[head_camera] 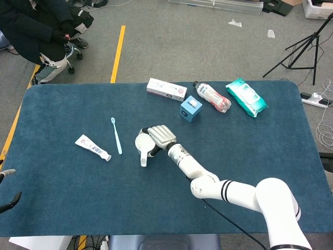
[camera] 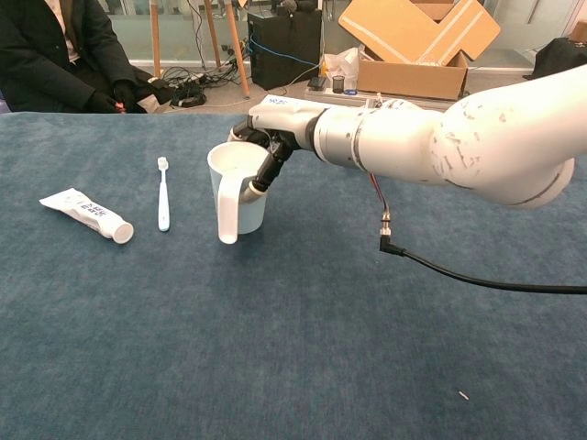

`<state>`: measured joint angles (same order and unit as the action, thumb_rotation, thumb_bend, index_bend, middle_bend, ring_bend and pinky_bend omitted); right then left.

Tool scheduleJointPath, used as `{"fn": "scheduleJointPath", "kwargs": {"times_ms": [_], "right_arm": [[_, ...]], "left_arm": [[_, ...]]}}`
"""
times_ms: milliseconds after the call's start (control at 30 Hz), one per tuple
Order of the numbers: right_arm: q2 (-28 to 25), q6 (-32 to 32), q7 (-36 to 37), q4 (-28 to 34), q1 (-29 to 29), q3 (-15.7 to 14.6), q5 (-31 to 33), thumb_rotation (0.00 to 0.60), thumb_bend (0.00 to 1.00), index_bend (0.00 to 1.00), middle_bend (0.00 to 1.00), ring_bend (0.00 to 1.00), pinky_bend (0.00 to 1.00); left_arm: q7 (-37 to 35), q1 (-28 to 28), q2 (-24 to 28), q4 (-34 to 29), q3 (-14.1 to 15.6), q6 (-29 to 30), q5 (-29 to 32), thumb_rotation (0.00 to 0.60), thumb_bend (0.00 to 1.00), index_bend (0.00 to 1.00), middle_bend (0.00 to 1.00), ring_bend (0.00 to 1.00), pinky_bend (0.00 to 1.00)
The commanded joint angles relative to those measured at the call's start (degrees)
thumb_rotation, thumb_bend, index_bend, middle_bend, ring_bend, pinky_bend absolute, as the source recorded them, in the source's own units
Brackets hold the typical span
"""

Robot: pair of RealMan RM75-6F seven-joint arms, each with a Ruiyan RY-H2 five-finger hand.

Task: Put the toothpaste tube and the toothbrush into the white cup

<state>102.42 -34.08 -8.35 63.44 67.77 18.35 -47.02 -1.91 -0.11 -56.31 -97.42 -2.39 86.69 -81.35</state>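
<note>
The white cup (head_camera: 142, 143) (camera: 236, 192) stands upright on the blue table, its handle toward the front. My right hand (head_camera: 159, 137) (camera: 271, 124) grips the cup at its rim and far side. The light blue toothbrush (head_camera: 116, 135) (camera: 163, 192) lies flat just left of the cup. Further left lies the white toothpaste tube (head_camera: 92, 147) (camera: 86, 214), cap toward the front right. Only the dark and pale fingertips of my left hand (head_camera: 7, 188) show at the head view's lower left edge, away from everything.
At the table's far side lie a white carton (head_camera: 166, 89), a blue cube box (head_camera: 191, 109), a plastic bottle (head_camera: 212, 97) and a teal wipes pack (head_camera: 246, 97). A black cable (camera: 459, 270) trails from my right arm across the table. A seated person (head_camera: 41, 31) is beyond the far left corner.
</note>
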Motion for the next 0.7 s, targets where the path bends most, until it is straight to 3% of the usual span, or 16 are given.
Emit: {"fn": "scheduleJointPath", "kwargs": {"times_ms": [33, 700], "right_arm": [[0.3, 0.0, -0.6, -0.5, 0.4, -0.2, 0.8, 0.600, 0.10, 0.38, 0.47, 0.30, 0.40], [1.8, 2.5, 0.6, -3.5, 1.6, -0.3, 1.0, 0.600, 0.10, 0.37, 0.42, 0.31, 0.40]], "left_arm": [[-0.1, 0.0, 0.1, 0.0, 0.0, 0.0, 0.0, 0.600, 0.27, 0.26, 0.09, 0.10, 0.23], [-0.4, 0.2, 0.3, -0.2, 0.0, 0.0, -0.2, 0.600, 0.27, 0.26, 0.09, 0.10, 0.23]]}}
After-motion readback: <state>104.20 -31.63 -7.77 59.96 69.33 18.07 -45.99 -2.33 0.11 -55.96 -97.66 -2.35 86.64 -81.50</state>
